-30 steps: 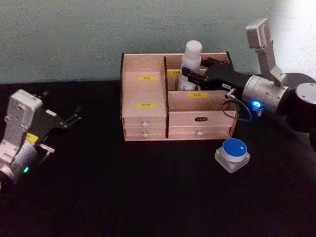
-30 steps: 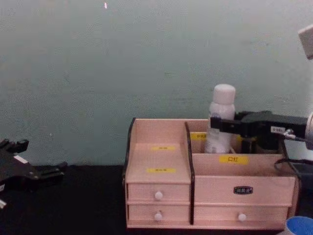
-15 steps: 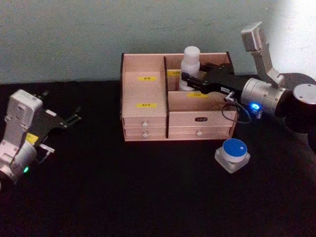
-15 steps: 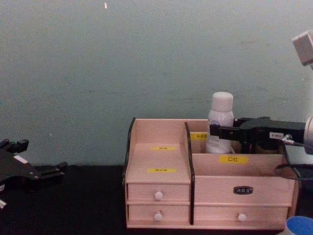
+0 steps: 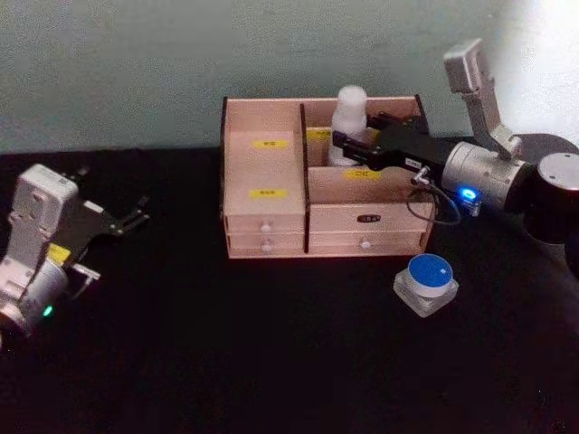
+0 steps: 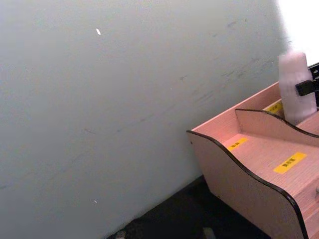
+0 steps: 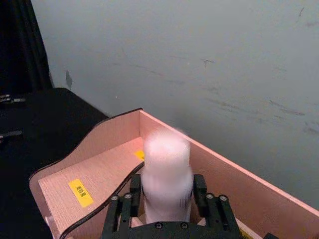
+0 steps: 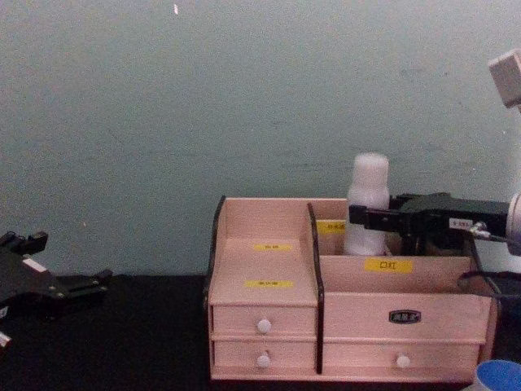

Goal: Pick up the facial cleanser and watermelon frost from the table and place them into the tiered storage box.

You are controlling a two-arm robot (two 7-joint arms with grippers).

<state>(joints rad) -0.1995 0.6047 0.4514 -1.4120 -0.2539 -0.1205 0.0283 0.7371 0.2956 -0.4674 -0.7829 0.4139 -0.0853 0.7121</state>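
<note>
Head view, item by item. Tiered storage box [image 5: 264, 172]: at 12 o'clock on the black table [image 5: 271, 344], drawers facing the robot. Facial cleanser [image 5: 350, 107]: white bottle, upright in the box's rear compartment on the right side; whether its base rests on the floor there is hidden. Right gripper [image 5: 342, 146]: reaching in from 3 o'clock, its fingers [image 7: 199, 185] opening at the bottle's two sides. Watermelon frost [image 5: 428, 274]: blue-lidded jar on the table at 4 o'clock from the box, well apart from both grippers. Left gripper [image 5: 137, 210]: parked at 9 o'clock, fingers spread, holding nothing.
</note>
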